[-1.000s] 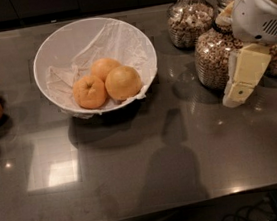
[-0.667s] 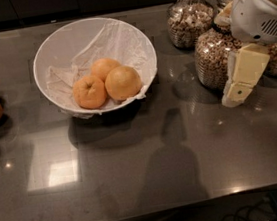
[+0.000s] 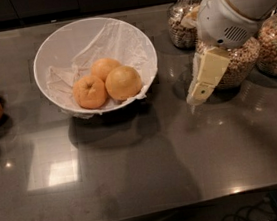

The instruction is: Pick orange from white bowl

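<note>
Gripper [image 3: 194, 97] shifted left toward white bowl [image 3: 53, 55]; aperture fully open, nothing held. Centre above orange [image 3: 123, 82]; descend clear of rim.

My arm [image 3: 240, 0] stretched in over the far right corner of the table [image 3: 137, 178], its white wrist sloping down and to the left. My gripper [image 3: 199, 91] hung tilted below it, tip well above the surface, nearer the right edge.

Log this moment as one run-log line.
stage: pre-grasp | claw: right of white bowl, by cereal jars, apart from orange | orange: in white bowl, touching two smaller fruits, untouched
</note>
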